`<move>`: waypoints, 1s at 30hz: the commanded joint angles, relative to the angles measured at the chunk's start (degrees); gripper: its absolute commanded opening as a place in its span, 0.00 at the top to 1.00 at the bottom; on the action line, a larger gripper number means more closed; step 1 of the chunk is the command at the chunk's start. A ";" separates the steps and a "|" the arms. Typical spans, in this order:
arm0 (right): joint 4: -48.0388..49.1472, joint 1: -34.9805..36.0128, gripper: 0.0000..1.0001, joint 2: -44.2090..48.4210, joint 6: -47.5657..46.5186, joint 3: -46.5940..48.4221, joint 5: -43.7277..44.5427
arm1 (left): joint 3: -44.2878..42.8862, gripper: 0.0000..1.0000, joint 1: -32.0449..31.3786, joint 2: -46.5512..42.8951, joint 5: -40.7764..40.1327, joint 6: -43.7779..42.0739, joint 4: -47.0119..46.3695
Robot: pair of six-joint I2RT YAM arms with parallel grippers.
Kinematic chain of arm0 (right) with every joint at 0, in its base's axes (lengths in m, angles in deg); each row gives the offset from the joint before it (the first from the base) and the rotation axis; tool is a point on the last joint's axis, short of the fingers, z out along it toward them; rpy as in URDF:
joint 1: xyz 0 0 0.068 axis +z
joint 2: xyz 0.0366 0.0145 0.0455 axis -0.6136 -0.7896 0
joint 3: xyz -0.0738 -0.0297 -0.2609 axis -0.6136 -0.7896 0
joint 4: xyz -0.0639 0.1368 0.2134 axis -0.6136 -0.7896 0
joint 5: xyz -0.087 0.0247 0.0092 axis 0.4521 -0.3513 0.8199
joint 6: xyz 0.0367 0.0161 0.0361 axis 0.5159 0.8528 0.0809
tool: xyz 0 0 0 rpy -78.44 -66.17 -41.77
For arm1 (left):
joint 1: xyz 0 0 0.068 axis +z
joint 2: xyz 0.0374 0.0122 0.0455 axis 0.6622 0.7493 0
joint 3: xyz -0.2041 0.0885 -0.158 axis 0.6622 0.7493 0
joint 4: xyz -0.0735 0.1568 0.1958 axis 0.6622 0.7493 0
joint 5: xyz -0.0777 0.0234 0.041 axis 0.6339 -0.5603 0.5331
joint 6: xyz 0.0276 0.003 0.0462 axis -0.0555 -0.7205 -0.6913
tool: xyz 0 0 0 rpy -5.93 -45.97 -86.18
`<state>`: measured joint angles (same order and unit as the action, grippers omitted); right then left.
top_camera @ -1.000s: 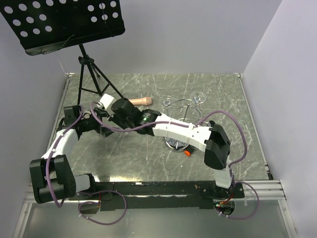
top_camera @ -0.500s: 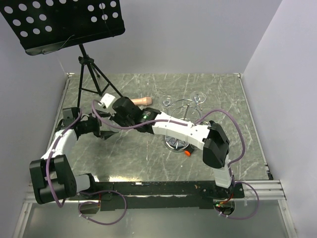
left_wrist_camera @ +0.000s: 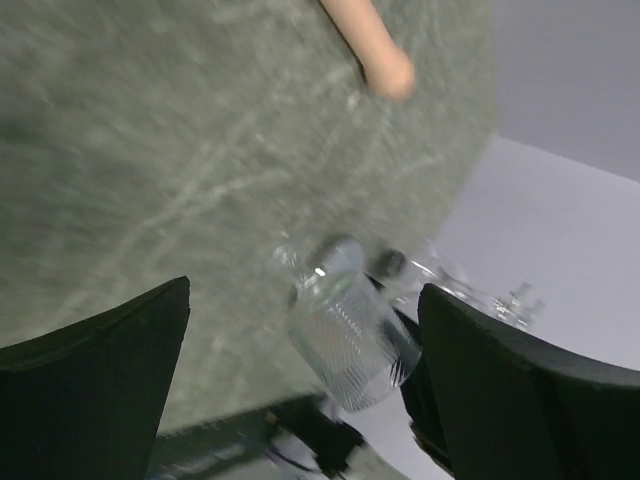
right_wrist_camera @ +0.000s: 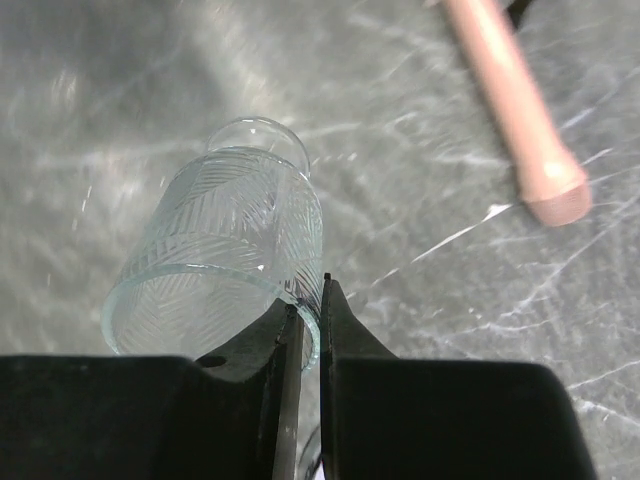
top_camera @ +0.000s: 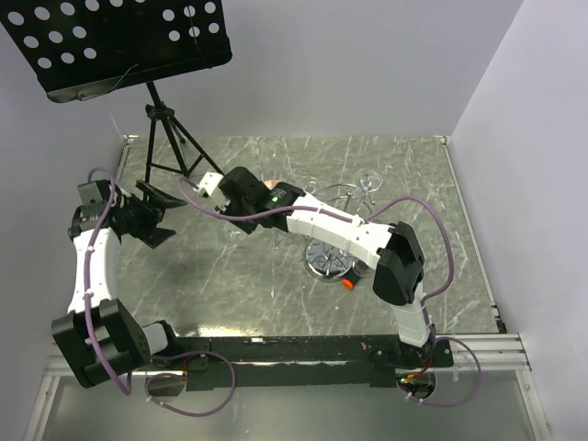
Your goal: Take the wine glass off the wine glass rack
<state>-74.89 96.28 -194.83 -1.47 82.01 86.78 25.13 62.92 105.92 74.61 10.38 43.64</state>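
The wine glass (right_wrist_camera: 225,270), clear with a leaf-ribbed bowl, hangs over the tabletop. My right gripper (right_wrist_camera: 310,300) is shut on its rim, one finger inside the bowl and one outside. From above, that gripper (top_camera: 223,216) is left of centre with the glass (top_camera: 231,231) faint below it. My left gripper (top_camera: 163,216) stands open at the left, apart from the glass. In its own view the left gripper (left_wrist_camera: 305,390) frames the glass (left_wrist_camera: 350,330) without touching it. The chrome wine glass rack (top_camera: 329,260) stands to the right, with other glasses (top_camera: 370,181) on its arms.
A pink wooden handle (right_wrist_camera: 510,100) lies on the table just behind the held glass. A black music stand (top_camera: 119,37) on a tripod (top_camera: 170,147) fills the back left corner. A small orange object (top_camera: 349,283) lies by the rack's base.
My left gripper has opened wide and drawn back to the left, away from the glass. My right gripper has shut on the glass's rim and shifted slightly to the right.
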 commanded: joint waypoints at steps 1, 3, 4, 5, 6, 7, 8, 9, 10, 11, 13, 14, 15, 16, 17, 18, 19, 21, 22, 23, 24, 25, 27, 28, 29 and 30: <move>-3.75 1.42 1.00 4.04 -5.80 -1.94 -4.38 | -4.49 0.01 1.31 -2.98 -13.98 -11.18 6.68; -4.10 2.29 1.00 4.40 -7.83 -4.59 -4.12 | -4.32 0.01 2.54 -2.81 -13.48 -12.24 6.78; -4.71 2.47 1.00 4.14 -8.36 -4.77 -4.38 | -4.31 0.02 2.98 -2.72 -13.21 -12.76 6.86; -5.33 2.39 1.00 3.79 -8.54 -5.03 -4.64 | -4.58 0.02 3.24 -2.81 -13.38 -12.86 7.12; -5.59 2.39 1.00 3.61 -8.54 -5.30 -4.64 | -4.67 0.02 3.59 -2.81 -13.29 -12.86 7.47; -5.51 2.39 1.00 3.52 -8.71 -5.82 -4.64 | -5.01 0.02 3.86 -2.81 -12.95 -12.77 7.65; -5.42 2.47 1.00 3.17 -8.80 -6.09 -4.64 | -5.54 0.02 4.03 -2.72 -12.42 -12.68 7.92; -5.51 2.56 1.00 2.91 -8.80 -6.26 -4.64 | -5.98 0.02 4.21 -2.55 -11.89 -12.68 8.00; -5.77 2.74 1.00 2.47 -8.89 -6.44 -4.30 | -6.68 0.02 4.12 -2.46 -11.37 -12.68 8.01; -5.95 2.82 1.00 2.12 -8.98 -6.44 -4.20 | -7.21 0.02 4.30 -2.37 -11.19 -12.86 8.01; -6.04 2.83 1.00 1.85 -8.98 -6.62 -4.38 | -7.91 0.02 4.30 -1.93 -10.31 -13.47 7.57; -6.38 2.83 1.00 1.50 -9.15 -6.62 -4.55 | -8.01 0.02 4.30 -1.58 -9.70 -13.65 7.39; -6.56 2.83 1.00 1.32 -9.24 -6.53 -4.56 | -8.09 0.02 4.30 -1.40 -9.17 -14.26 7.22; -6.56 2.83 1.00 0.97 -9.33 -6.44 -4.47 | -8.18 0.02 4.30 -1.40 -8.81 -14.61 6.95; -6.65 2.83 1.00 0.80 -9.24 -6.53 -4.38 | -8.27 0.02 4.21 -1.40 -8.72 -14.88 6.95; -6.65 2.83 1.00 0.45 -9.33 -6.53 -4.38 | -8.10 0.02 4.21 -1.32 -8.64 -15.23 6.78; -6.74 2.83 1.00 0.27 -9.24 -6.36 -4.29 | -8.01 0.02 4.30 -1.40 -8.55 -15.32 6.60; -7.18 2.83 1.00 -0.43 -9.15 -6.09 -4.29 | -7.83 0.02 4.30 -1.49 -7.93 -15.23 6.51; -7.27 2.83 1.00 -0.70 -9.07 -5.92 -4.38 | -7.83 0.02 4.30 -1.66 -7.50 -15.23 6.42; -7.35 2.83 1.00 -0.96 -8.98 -5.65 -4.47 | -7.83 0.02 4.30 -1.75 -6.88 -15.23 6.42; -7.53 2.83 1.00 -1.14 -9.15 -5.56 -4.64 | -7.83 0.02 4.21 -1.75 -6.53 -15.14 6.25; -7.53 2.83 0.99 -1.31 -9.15 -5.65 -4.56 | -7.66 0.02 4.21 -1.75 -6.09 -15.23 6.25; -7.53 2.83 0.98 -1.75 -9.15 -5.74 -4.29 | -7.48 0.02 4.21 -1.75 -5.91 -15.32 5.99; -7.36 2.74 0.98 -1.84 -9.07 -5.74 -4.03 | -7.30 0.02 4.21 -1.84 -5.82 -15.32 5.98; -7.18 2.65 0.96 -2.02 -9.07 -5.74 -3.68 | -7.30 0.02 4.21 -1.84 -5.74 -15.41 5.81; -7.09 2.74 0.93 -2.02 -8.98 -5.83 -3.42 | -7.22 0.02 4.21 -1.84 -5.74 -15.32 5.81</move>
<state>-82.89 99.00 -196.51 -9.91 74.71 82.50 18.90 66.90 104.54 66.96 -3.78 50.88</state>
